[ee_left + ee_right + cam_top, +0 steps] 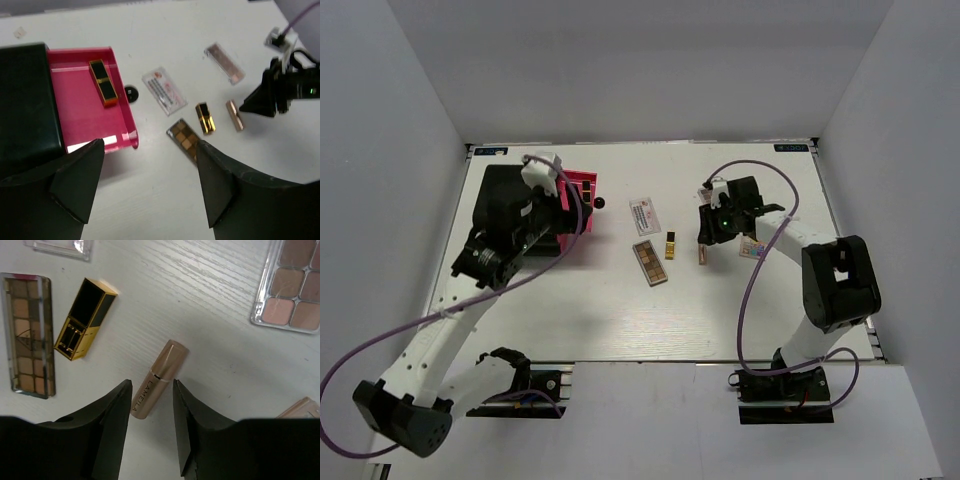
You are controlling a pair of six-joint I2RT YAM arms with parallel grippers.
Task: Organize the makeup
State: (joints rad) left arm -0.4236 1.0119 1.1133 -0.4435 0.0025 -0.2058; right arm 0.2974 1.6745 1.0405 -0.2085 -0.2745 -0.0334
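My right gripper [151, 390] is open, its jaws low on either side of a rose-pink lipstick tube [159, 380] lying on the table, with a small gap on each side. Left of it lie a gold/black lipstick [85, 320] and a long brown eyeshadow palette [29, 335]. A second brown palette [292, 290] lies to the upper right. My left gripper [150, 185] is open and empty above the table, beside the case's pink tray [85, 125], which holds another gold/black lipstick [103, 82]. A white-pink packet [164, 90] lies right of the tray.
The big black-and-pink case [505, 205] stands at the left under my left arm [480, 260]. A small black round piece [600, 205] lies by the tray. A small multicoloured palette [752, 246] shows beside my right arm. White walls close in three sides of the table.
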